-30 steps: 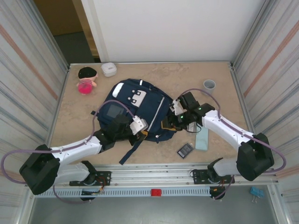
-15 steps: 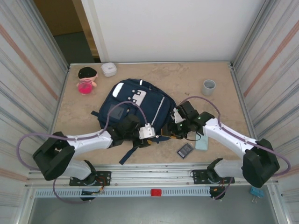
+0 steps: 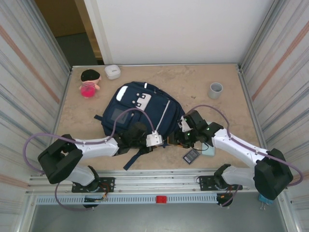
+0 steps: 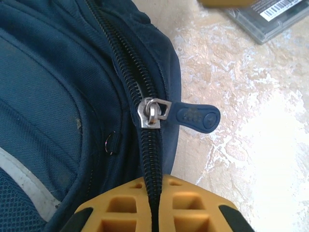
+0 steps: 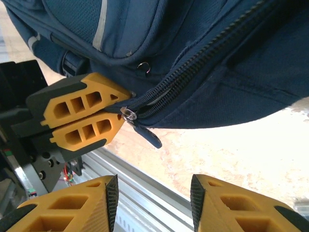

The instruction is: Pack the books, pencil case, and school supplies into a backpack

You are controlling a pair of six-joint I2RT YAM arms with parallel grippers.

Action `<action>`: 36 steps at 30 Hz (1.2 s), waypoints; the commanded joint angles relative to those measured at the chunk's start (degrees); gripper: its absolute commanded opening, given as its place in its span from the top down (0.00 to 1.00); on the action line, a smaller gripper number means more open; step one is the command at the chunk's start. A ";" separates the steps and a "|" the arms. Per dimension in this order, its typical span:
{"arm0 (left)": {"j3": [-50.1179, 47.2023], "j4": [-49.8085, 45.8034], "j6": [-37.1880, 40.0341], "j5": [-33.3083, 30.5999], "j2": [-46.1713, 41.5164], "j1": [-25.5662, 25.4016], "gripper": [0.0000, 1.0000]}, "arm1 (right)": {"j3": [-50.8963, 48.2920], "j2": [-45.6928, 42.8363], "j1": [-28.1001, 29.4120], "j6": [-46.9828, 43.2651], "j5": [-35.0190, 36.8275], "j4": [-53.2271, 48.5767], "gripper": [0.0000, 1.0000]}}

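Observation:
The navy backpack (image 3: 140, 111) lies mid-table. My left gripper (image 4: 154, 186) is shut on the zipper track at its near right corner, just behind the silver slider (image 4: 152, 113) and its blue pull tab (image 4: 195, 116). From above, the left gripper (image 3: 164, 142) meets the right gripper (image 3: 176, 140) at that corner. My right gripper (image 5: 152, 203) is open with nothing between its fingers, a little short of the pull tab (image 5: 147, 135). The pale teal pencil case (image 3: 208, 150) lies partly under the right arm. A dark grey gridded rectangle (image 3: 191, 155) sits beside it. The books are out of view.
At the back stand a doll (image 3: 89, 82), a small white rounded box (image 3: 112, 71) and a grey cup (image 3: 216, 89). Metal side walls close in the table, and an aluminium rail (image 3: 159, 181) runs along the near edge.
My left gripper has slid right along the backpack's near edge and closed on the zipper track. The right gripper has come down toward the same corner.

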 commanded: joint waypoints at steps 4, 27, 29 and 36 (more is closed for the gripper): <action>-0.70 4.73 -2.43 4.25 -2.45 -0.33 1.00 | -0.95 2.40 1.53 1.34 -1.00 7.68 0.54; -0.19 2.44 -6.00 0.20 -5.00 0.33 1.00 | 5.01 6.82 2.62 -5.29 8.80 1.60 1.00; -0.13 0.94 -6.00 -0.99 -5.24 0.35 1.00 | 5.09 5.39 0.60 -6.81 8.79 -2.02 1.00; -0.84 -1.54 -6.34 -3.69 -6.84 0.37 1.00 | 5.96 2.89 -9.33 -15.92 5.23 -12.84 1.00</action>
